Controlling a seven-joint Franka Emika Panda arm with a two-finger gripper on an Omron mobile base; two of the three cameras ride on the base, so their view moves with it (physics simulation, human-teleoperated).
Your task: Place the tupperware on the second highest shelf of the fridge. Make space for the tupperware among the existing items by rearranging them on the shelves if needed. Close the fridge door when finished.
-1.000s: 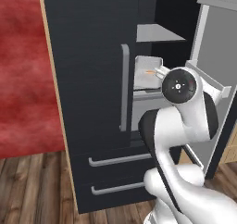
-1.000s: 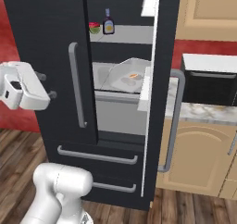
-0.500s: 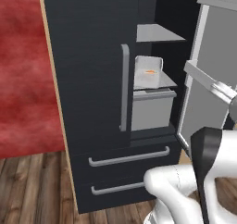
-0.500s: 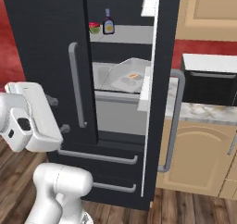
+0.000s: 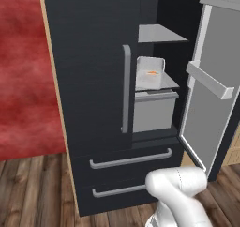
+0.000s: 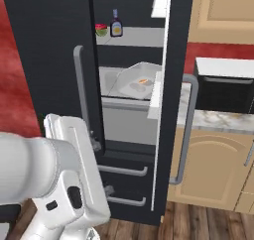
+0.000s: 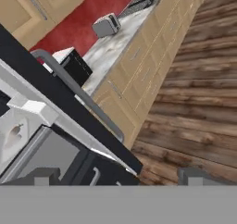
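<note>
The tupperware [image 6: 136, 83] is sitting on the second highest shelf [image 5: 154, 95] at the centre of both base views, looking light, stiff and smooth-walled; being lidless, it is probably best pinched at a rim and kept level. The fridge [image 5: 93, 80] door [image 6: 166, 100] is standing open at centre right. The gripper [image 7: 118, 174] is showing its fingers apart and empty. Compared with half a second ago, the arm is sitting lower in both base views.
</note>
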